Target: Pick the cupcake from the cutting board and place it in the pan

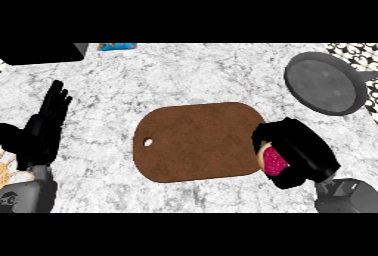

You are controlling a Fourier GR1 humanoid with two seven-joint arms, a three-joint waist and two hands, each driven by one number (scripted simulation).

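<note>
A brown cutting board (196, 142) with a small hole at its left end lies in the middle of the marble counter. At its right edge my right hand (299, 152) curls round the cupcake (272, 160), whose pink frosting and tan wrapper show between the fingers and thumb. The cupcake is tilted on its side in the grip. A dark grey round pan (325, 82) sits at the far right of the counter, above and beyond the right hand. My left hand (46, 125) rests open at the left edge, fingers up.
A black appliance (40, 52) stands at the back left, with a small blue and orange object (118, 46) beside it. A patterned black-and-white surface (358, 52) shows at the top right corner, past the pan's handle (367, 76).
</note>
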